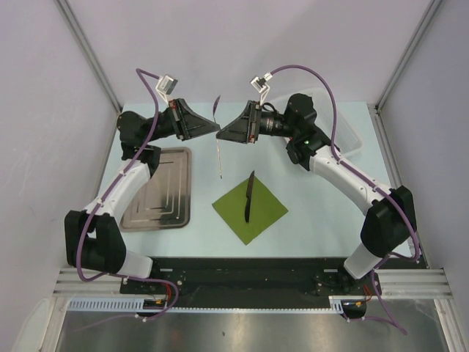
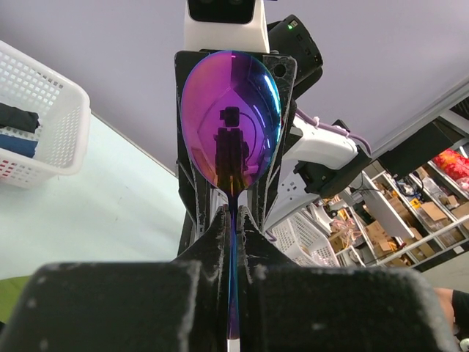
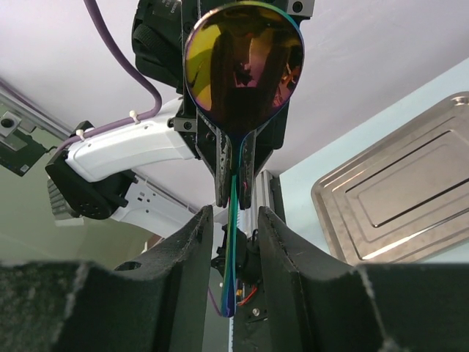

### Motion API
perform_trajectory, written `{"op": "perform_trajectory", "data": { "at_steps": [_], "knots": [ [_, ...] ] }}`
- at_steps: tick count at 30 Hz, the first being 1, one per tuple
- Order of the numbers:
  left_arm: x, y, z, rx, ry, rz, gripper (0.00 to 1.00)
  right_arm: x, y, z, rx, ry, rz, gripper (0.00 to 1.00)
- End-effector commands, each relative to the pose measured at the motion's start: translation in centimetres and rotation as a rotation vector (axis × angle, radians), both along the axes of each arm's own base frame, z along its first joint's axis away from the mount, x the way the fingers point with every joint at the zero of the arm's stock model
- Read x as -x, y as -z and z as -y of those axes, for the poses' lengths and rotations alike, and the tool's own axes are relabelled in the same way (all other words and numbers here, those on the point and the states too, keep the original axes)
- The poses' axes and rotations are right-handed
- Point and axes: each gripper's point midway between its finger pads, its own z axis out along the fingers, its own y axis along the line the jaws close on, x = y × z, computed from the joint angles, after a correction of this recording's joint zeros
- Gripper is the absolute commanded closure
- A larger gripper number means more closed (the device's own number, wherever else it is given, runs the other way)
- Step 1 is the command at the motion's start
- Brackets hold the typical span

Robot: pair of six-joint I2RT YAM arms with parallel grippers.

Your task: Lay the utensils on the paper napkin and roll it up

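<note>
A slim iridescent spoon (image 1: 218, 143) hangs upright in the air above the table's far middle, one of the utensils. My left gripper (image 2: 234, 216) is shut on its handle just under the bowl (image 2: 231, 117). My right gripper (image 3: 233, 216) faces it from the other side, open, its fingers (image 3: 198, 235) standing either side of the handle (image 3: 233, 264) with a gap on both sides. The olive-green paper napkin (image 1: 260, 214) lies flat in the middle as a diamond. A dark utensil (image 1: 249, 196) rests lengthwise on it.
The silver metal tray (image 1: 157, 189) lies left of the napkin, under the left arm. A white mesh basket (image 1: 346, 126) stands at the back right behind the right arm. The basket (image 2: 44, 117) shows in the left wrist view.
</note>
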Motion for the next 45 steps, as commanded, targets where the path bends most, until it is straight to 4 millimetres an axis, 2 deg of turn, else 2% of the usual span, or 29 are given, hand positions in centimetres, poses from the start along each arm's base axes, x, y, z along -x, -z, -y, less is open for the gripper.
{"op": "perform_trajectory", "data": {
  "at_steps": [1,20,22,27,29,30,32,33,35,38,39,41,42,43,44,45],
  "knots": [
    [1.3,-1.4,0.0,0.018,-0.008,0.064,1.00,0.8,-2.0,0.3,-0.045,0.002,0.045,0.64],
    [1.2,-1.6,0.0,0.026,-0.018,0.061,1.00,0.9,-1.5,-0.2,-0.047,-0.027,0.001,0.69],
    [1.3,-1.6,0.0,0.024,-0.015,0.063,1.00,0.9,-1.5,-0.2,-0.047,-0.027,0.001,0.76],
    [1.3,-1.7,0.1,0.026,-0.019,0.067,1.00,0.8,-1.5,-0.3,-0.047,-0.020,-0.004,0.84],
    [1.4,-1.8,0.1,0.026,-0.016,0.070,0.98,0.7,-1.6,-0.2,-0.049,-0.014,-0.004,0.99],
    [1.4,-1.7,0.2,0.025,-0.017,0.068,0.91,0.6,-1.6,-0.2,-0.049,-0.011,-0.004,1.00],
    [1.4,-1.6,0.2,0.022,-0.018,0.059,0.84,0.4,-1.6,-0.2,-0.044,0.005,-0.012,1.00],
    [1.4,-1.5,0.2,0.019,-0.019,0.059,0.72,0.4,-1.6,-0.2,-0.043,0.009,-0.014,1.00],
    [1.2,-1.0,0.1,0.011,-0.027,0.043,0.63,0.3,-1.6,0.0,-0.034,0.028,-0.012,1.00],
    [0.2,-0.2,-0.5,-0.009,-0.073,0.015,0.38,-0.4,-0.7,0.3,0.004,0.074,-0.028,1.00],
    [-0.2,-0.1,-0.9,-0.020,-0.099,0.034,0.22,-0.4,-0.7,0.7,0.011,0.089,-0.031,1.00],
    [-1.5,0.6,-2.2,-0.041,-0.173,-0.003,0.16,-1.4,1.1,1.3,0.064,0.153,-0.056,1.00],
    [-2.3,1.1,-2.8,-0.073,-0.224,0.043,0.14,-1.5,1.5,1.6,0.089,0.180,-0.048,1.00],
    [-3.1,1.6,-3.5,-0.103,-0.279,0.046,0.13,-2.3,3.6,2.2,0.164,0.242,-0.099,1.00],
    [-4.6,2.8,-5.2,-0.163,-0.412,-0.041,0.10,-2.8,5.3,2.8,0.225,0.283,-0.058,1.00],
    [-5.4,3.6,-6.3,-0.252,-0.491,0.063,0.03,-2.8,7.8,3.6,0.309,0.324,-0.108,1.00]
  ]
}}
